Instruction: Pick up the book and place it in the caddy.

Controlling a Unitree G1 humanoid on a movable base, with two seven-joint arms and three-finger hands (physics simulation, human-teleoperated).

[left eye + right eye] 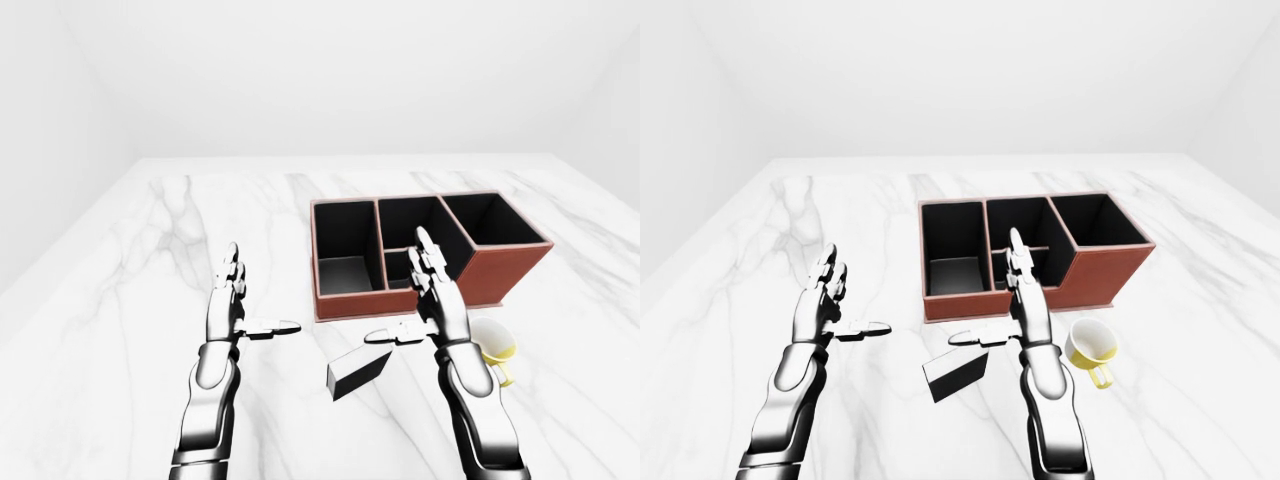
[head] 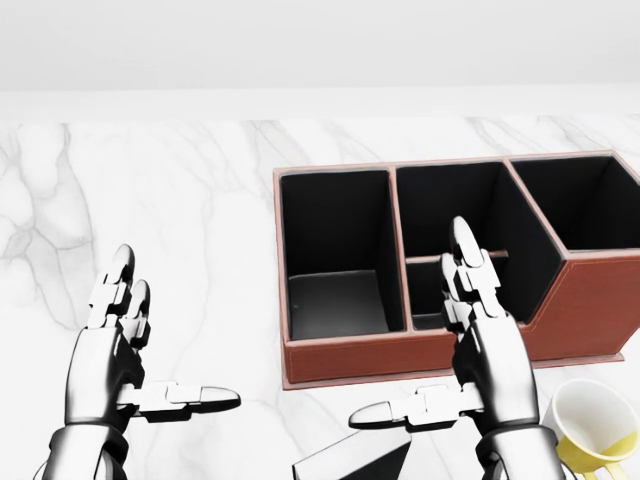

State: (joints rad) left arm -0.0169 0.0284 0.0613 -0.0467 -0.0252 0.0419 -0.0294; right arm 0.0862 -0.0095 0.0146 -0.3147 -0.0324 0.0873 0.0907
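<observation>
The book (image 1: 358,373) is a black-and-white, flat block lying on the white marble table, just below the caddy in the left-eye view. The caddy (image 1: 505,268) is a brown box with several black compartments; nothing shows inside them. My right hand (image 1: 400,295) is open and upright, its thumb (image 1: 385,336) pointing left just above the book, not touching it. My left hand (image 1: 262,292) is open and empty, to the left of the book and caddy.
A yellow mug (image 1: 495,345) lies on its side to the right of my right hand, below the caddy's right end. The marble table (image 1: 150,260) stretches to white walls at the top of the view.
</observation>
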